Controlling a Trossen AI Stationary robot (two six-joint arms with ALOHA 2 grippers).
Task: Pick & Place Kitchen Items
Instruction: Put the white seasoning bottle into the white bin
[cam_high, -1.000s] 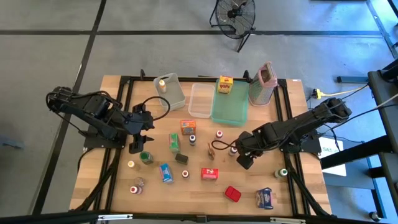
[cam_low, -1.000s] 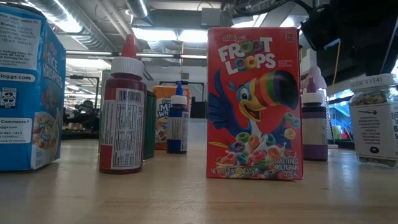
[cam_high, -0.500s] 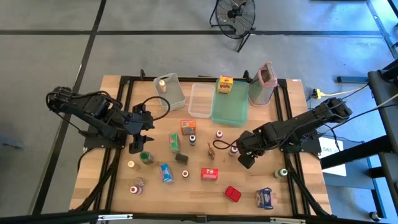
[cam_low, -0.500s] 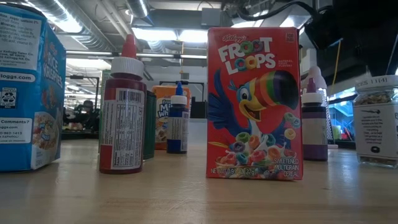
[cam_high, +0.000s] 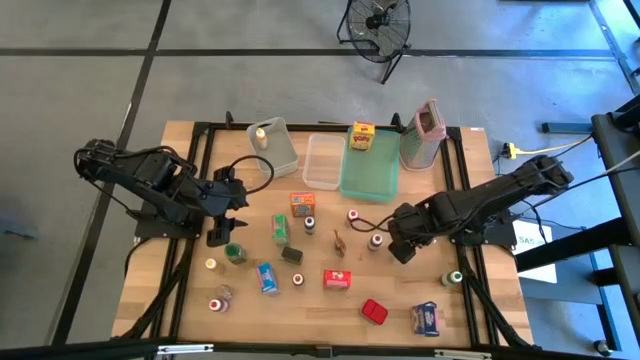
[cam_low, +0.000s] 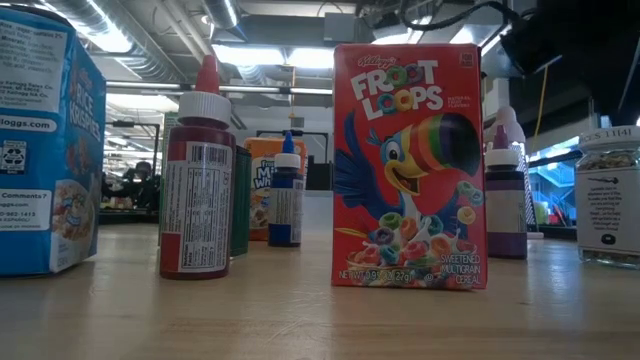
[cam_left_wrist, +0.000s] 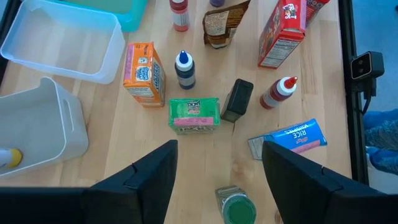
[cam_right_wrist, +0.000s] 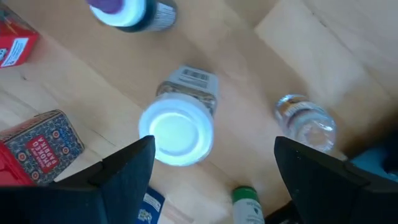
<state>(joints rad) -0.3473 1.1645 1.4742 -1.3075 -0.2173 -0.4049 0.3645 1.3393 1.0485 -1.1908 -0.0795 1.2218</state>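
Looking down on the bench (cam_high: 190, 300), we see the clear plastic bins (cam_high: 273, 145), the teal tray (cam_high: 368, 175) and the tall grey container with a pink rim (cam_high: 421, 135) lined along its far edge, while the kitchen items (cam_high: 300, 250) scatter across the middle and toward the near edge. Bare wood lies open along the left edge near the front corner and in a strip between the tray and the scattered items. At table height a red cereal box (cam_low: 408, 165) stands close to the near edge, with a red-capped bottle (cam_low: 197, 175) and a blue cereal box (cam_low: 45, 150) beside it. Our left gripper (cam_high: 222, 235) hangs over the left side of the bench; its fingers (cam_left_wrist: 140, 186) stand spread and empty, with a green-lidded jar (cam_left_wrist: 235, 206) on the wood between and below them, untouched. Our right gripper (cam_high: 400, 248) hovers toward the right edge, near a small capped bottle (cam_high: 376, 241); its fingers (cam_right_wrist: 127, 171) are spread wide and hold nothing, and beneath them a white-capped jar (cam_right_wrist: 177, 127) stands upright on the wood, apart from both fingers. A clear glass jar (cam_right_wrist: 305, 127) stands just beside it, and a red patterned tin (cam_right_wrist: 40, 140) lies on the other side.
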